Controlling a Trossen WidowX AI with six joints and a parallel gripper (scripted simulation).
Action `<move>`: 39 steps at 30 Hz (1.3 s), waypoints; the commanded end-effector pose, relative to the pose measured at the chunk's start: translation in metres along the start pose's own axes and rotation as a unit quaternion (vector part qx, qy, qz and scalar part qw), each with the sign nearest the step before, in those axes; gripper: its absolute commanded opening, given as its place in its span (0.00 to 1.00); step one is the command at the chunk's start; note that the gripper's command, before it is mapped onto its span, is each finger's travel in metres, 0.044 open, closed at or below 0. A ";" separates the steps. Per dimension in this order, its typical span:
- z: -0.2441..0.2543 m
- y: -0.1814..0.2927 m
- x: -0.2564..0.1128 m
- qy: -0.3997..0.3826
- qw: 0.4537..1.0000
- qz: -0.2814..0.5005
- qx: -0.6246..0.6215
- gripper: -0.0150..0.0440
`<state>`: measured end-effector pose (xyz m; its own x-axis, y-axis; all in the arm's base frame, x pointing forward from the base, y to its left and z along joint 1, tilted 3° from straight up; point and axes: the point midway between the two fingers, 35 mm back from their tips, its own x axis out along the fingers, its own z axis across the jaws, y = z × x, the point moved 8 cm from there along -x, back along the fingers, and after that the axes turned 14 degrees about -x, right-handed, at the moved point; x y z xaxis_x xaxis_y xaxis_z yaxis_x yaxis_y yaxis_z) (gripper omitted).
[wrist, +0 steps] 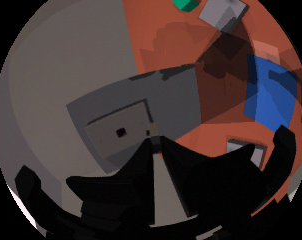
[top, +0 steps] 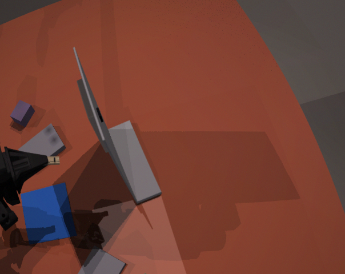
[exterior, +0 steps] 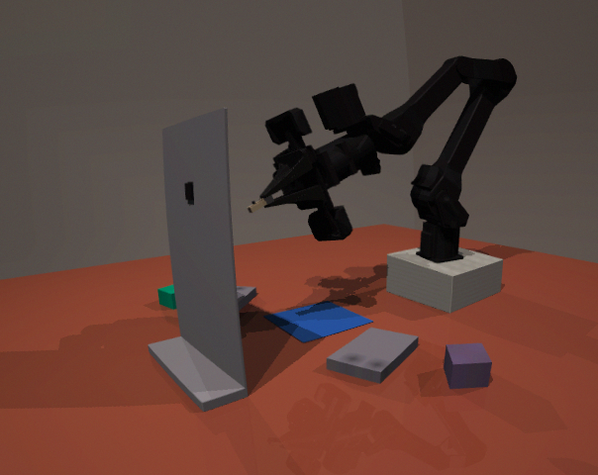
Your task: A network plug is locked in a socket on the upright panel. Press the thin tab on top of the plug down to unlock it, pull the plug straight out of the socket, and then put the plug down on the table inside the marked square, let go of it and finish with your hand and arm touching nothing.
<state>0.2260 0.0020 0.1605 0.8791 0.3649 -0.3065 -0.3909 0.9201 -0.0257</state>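
The small tan plug (top: 54, 160) (exterior: 256, 206) (wrist: 153, 130) is out of the socket, in the air, and sticks out ahead of the fingertips, tilted a little downward. My gripper (top: 48, 160) (exterior: 268, 200) (wrist: 154, 141) is shut on its rear part. The grey upright panel (top: 91, 106) (exterior: 202, 245) (wrist: 176, 95) stands apart from the plug, and its socket opening (exterior: 189, 193) (wrist: 121, 132) is empty. The blue marked square (top: 43, 206) (exterior: 322, 322) (wrist: 273, 92) lies flat on the table, lower than the gripper. The fingertips hide the rear of the plug.
A grey slab with two dark spots (top: 43, 142) (exterior: 373, 352) and a purple cube (top: 21, 112) (exterior: 467, 365) lie to one side of the square. Another grey slab (top: 106, 264) (wrist: 221, 15) and a green block (exterior: 167, 296) (wrist: 185, 5) lie on the other side.
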 end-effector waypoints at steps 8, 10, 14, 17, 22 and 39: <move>-0.019 0.004 -0.001 0.105 0.994 -0.035 0.022 0.25; -0.023 0.005 -0.003 0.128 0.991 -0.041 0.025 0.25; -0.032 0.008 -0.006 0.174 0.983 -0.053 0.029 0.25; -0.039 0.010 -0.009 0.209 0.975 -0.061 0.030 0.25; -0.049 0.014 -0.015 0.267 0.960 -0.074 0.028 0.25; -0.067 0.017 -0.017 0.320 0.943 -0.085 0.022 0.25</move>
<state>0.1873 0.0018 0.1075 0.5898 0.0691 -0.8046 -0.2347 0.9680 -0.0889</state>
